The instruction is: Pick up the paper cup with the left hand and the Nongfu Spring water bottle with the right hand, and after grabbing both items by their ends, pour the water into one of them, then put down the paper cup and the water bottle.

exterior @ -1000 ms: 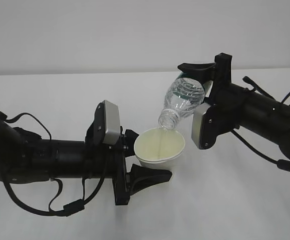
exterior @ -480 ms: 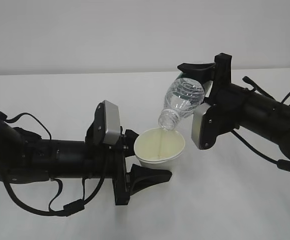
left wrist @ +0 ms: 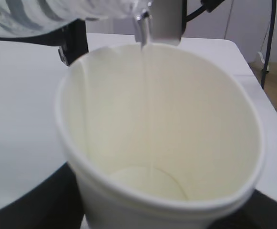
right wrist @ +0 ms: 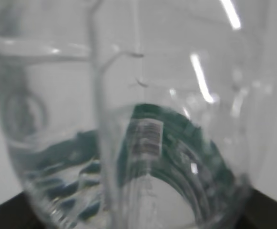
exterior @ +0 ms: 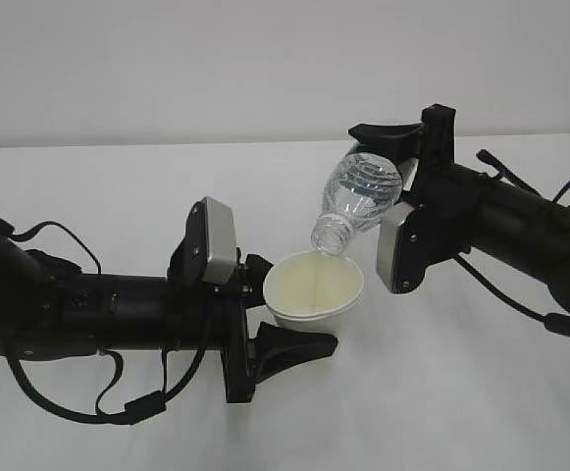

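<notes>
The off-white paper cup point(exterior: 314, 290) is held just above the table, my left gripper point(exterior: 299, 306) shut on its lower part with a black finger point(exterior: 294, 345) on each side. In the left wrist view the paper cup point(left wrist: 162, 143) fills the frame, cream inside, with a little liquid at its bottom. My right gripper point(exterior: 387, 169) is shut on the base end of the Nongfu Spring water bottle point(exterior: 360, 199), which tilts mouth-down over the cup. A thin stream of water point(left wrist: 144, 43) falls from its mouth into the cup. The bottle point(right wrist: 143, 133) fills the right wrist view.
The white table point(exterior: 461, 392) stretches under both arms, with a plain wall behind. In the left wrist view the table's edge point(left wrist: 267, 95) and floor show at the right. Both black arms lie low, converging at the middle.
</notes>
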